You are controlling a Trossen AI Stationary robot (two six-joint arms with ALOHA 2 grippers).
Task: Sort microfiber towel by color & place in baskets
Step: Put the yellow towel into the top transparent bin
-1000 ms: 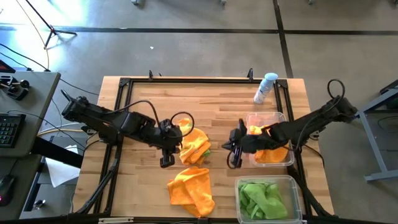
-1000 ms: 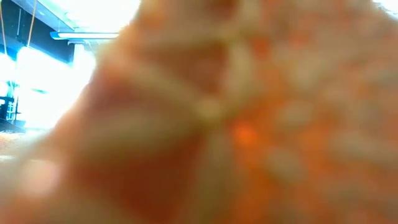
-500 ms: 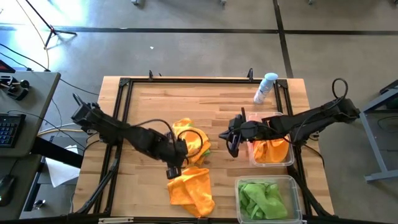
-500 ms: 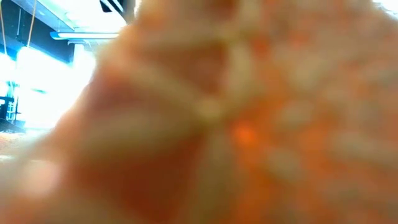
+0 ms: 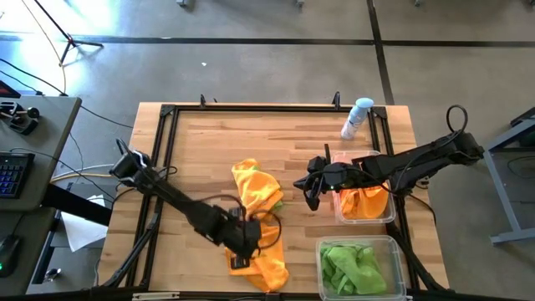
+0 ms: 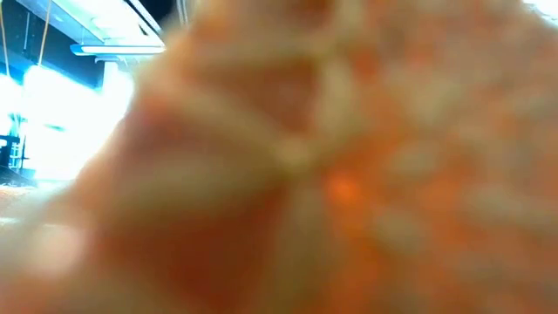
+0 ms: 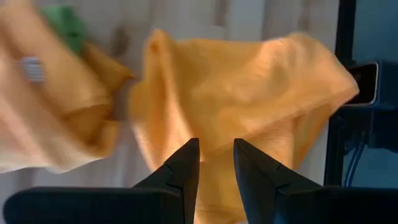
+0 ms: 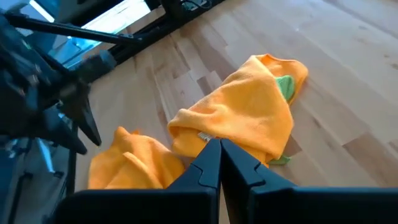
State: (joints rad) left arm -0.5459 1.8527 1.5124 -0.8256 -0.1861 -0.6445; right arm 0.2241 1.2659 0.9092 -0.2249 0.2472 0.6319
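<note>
In the high view two orange towels lie loose on the wooden counter (image 5: 201, 142). The upper orange towel (image 5: 255, 188) sits at frame centre, crumpled, its long axis running from upper left to lower right, with a sliver of green cloth (image 5: 278, 201) peeking from its right edge. The lower orange towel (image 5: 267, 255) lies near the bottom edge, bunched, longest roughly top to bottom.

The left arm stretches from the left side diagonally down to the lower centre, and the left tool (image 5: 240, 257) hangs over the lower towel's left part; in the left wrist view its fingers (image 7: 186, 165) stand slightly apart well above the cloth, grasping nothing.

The right arm reaches in from the right, nearly level, its right tool (image 5: 311, 191) clenched and empty, just left of the upper basket (image 5: 341, 159), which holds orange cloth. The lower basket (image 5: 401, 251) at bottom right holds green towels (image 5: 355, 267). A spray bottle (image 5: 357, 118) stands above the baskets
</note>
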